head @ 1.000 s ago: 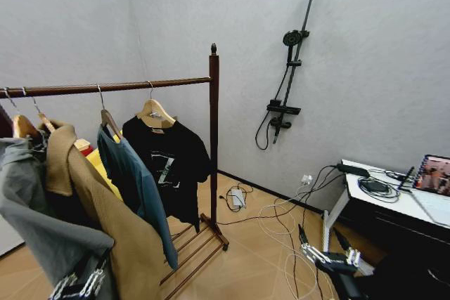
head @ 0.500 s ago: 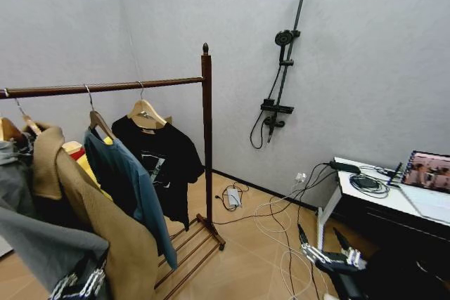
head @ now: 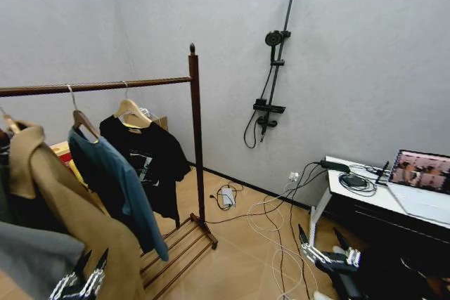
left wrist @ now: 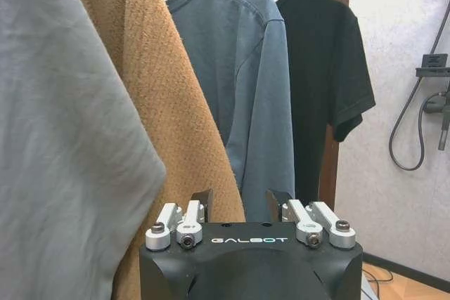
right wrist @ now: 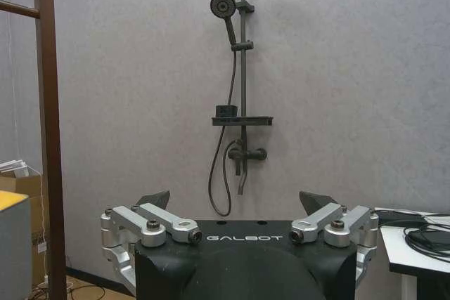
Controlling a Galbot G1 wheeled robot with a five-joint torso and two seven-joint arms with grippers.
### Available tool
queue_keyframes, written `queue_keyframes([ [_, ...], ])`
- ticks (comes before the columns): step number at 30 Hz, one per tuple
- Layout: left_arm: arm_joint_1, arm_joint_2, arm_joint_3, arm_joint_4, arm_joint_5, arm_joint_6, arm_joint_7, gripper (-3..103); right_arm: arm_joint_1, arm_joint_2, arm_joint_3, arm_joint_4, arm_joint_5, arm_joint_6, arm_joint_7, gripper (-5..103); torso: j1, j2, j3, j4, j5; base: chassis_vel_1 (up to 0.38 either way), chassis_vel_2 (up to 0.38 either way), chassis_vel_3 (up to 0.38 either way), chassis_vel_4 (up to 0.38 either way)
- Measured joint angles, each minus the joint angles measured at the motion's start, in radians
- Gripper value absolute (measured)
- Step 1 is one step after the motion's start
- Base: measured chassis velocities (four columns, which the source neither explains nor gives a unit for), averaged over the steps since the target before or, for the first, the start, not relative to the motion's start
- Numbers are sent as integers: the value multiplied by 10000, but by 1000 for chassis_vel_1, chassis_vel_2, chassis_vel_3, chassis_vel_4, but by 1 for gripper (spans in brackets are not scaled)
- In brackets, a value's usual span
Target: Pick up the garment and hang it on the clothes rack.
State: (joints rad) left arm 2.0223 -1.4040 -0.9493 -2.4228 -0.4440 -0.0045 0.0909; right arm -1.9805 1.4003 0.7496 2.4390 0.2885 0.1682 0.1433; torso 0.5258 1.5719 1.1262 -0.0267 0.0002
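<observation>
From the head view, the black T-shirt (head: 144, 163) hangs on its wooden hanger (head: 130, 112) from the clothes rack (head: 195, 138); both pincers sit low. Left wrist view: left pincer (left wrist: 240, 205) narrow, empty, crowding the tan coat (left wrist: 165, 103), a likely snag. Right wrist view: right pincer (right wrist: 235, 201) wide, empty, facing the shower fitting (right wrist: 239, 121).

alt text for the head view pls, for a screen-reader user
A black T-shirt hangs on a hanger at the post end of a dark wooden clothes rack, beside a teal shirt and tan coat. Both grippers, left and right, sit low, open and empty.
</observation>
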Motion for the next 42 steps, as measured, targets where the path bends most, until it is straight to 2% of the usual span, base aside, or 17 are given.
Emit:
queue_keyframes([
  [13,0,1,-1,0,0,0,-7,46,0,0,-3,0,0,0,0,100,1,0,0,-2,-2,0,8,-33,-50],
  [30,0,1,0,0,0,0,-5,46,0,1,-1,0,0,0,0,100,2,0,0,-5,-5,-72,-86,-73,-70],
  [42,0,2,-1,0,0,0,-4,46,2,0,-2,0,0,0,0,100,4,-2,1,0,-3,57,-84,-89,70],
])
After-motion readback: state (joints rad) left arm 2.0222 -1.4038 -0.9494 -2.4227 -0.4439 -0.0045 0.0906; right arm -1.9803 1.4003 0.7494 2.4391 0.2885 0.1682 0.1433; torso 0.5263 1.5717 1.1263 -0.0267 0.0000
